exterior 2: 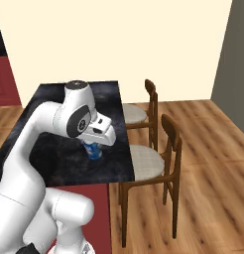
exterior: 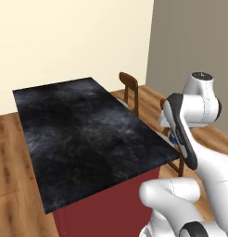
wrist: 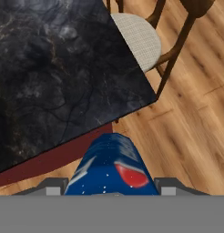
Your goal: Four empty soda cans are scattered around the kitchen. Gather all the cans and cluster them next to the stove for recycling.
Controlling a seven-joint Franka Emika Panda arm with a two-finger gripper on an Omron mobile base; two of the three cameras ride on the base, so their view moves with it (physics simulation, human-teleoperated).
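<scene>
A blue and white soda can (wrist: 111, 167) with a red spot sits between the fingers (wrist: 54, 186), which are clamped on its sides, one at each flank. In the right base view the can (exterior 2: 94, 150) hangs under the white hand above the black marbled tabletop (exterior 2: 59, 163), near its 3 o'clock edge. Two wooden chairs with pale cushions stand just beside that edge, the nearer chair (exterior 2: 152, 161) at 3 o'clock from the can, the farther chair (exterior 2: 142, 111) at about 1 o'clock.
</scene>
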